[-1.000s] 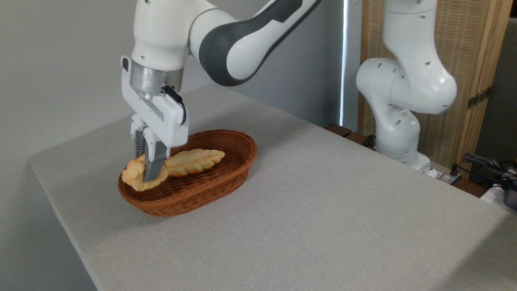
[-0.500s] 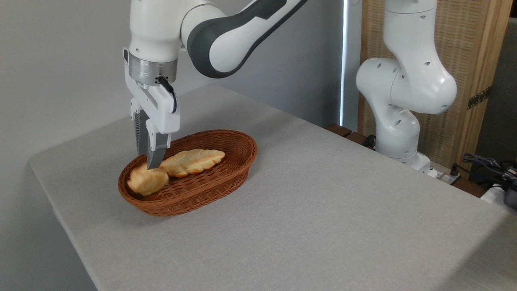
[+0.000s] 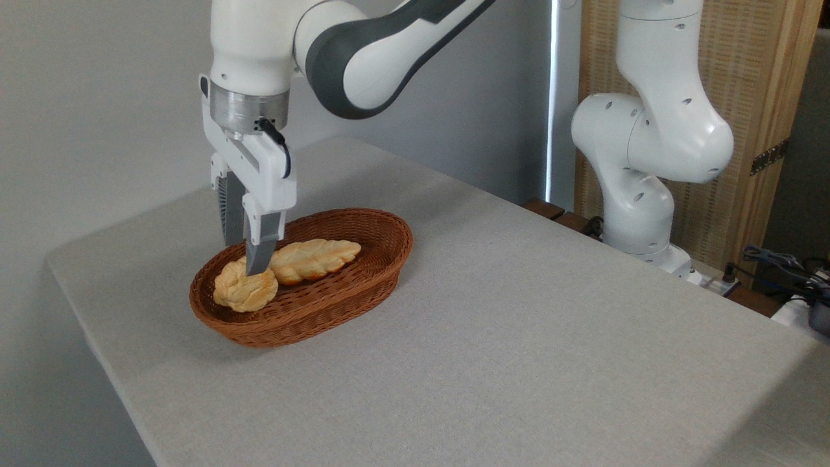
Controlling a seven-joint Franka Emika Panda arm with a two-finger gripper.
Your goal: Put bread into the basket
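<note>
A: Since a second ago, when the fingers were clamped on the bread [image 3: 245, 289] and holding it tilted at the basket's [image 3: 337, 305] nine-o'clock end, the gripper [image 3: 245, 251] has let go and shifted sideways; the bun now lies flat on the wicker floor at that end.

B: Finger state?

A: Parted a moderate way, nothing between them. The near finger's tip overlaps the bun's top edge in this view; touching or just above, I cannot tell.

B: So the task?

A: Judged done in substance: bread is inside the rim, resting free. What is left is a clean retreat.

B: Neighbours?

A: Braided loaf [image 3: 315, 259] lies in the basket toward three o'clock of the bun, touching it. Table [image 3: 519, 337] bare elsewhere. Arm base [image 3: 639, 201] stands well apart at three o'clock. Nothing blocks a straight rise.
</note>
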